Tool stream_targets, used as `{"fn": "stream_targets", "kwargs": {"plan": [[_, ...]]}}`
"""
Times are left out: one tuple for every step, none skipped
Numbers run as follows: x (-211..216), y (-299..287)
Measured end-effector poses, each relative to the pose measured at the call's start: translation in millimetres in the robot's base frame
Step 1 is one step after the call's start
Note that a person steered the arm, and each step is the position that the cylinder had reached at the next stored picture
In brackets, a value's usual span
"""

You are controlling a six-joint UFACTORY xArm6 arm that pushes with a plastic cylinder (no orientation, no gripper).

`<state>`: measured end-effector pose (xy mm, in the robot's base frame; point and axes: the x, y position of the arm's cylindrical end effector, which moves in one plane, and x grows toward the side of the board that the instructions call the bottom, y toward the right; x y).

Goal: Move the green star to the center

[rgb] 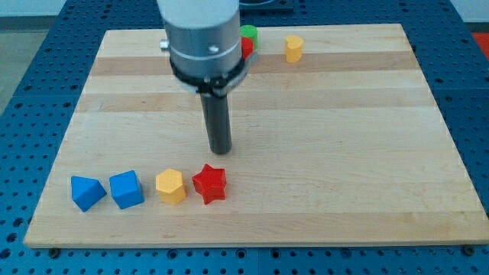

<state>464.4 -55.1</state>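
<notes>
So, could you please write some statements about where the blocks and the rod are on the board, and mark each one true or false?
1. My tip touches the red star. False: the tip stands apart from it, toward the view's top.
2. Two blue blocks, and, sit side by side near the view's bottom left. True.
3. The green block lies at the board's centre. False: it is at the view's top edge, partly hidden by the arm, its shape unclear.
4. A yellow block stands alone near the view's top, right of the green block. True.
5. The other yellow block sits between the blue cube and the red star. True.
</notes>
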Motion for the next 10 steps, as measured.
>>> {"fn": "stream_targets", "kwargs": {"plan": [[-50,-38],[-100,-76],[-152,-106],[-203,-112],[-238,-102],[-252,-69],[-252,-26],[-242,-1],[-220,18],[-193,33]]}}
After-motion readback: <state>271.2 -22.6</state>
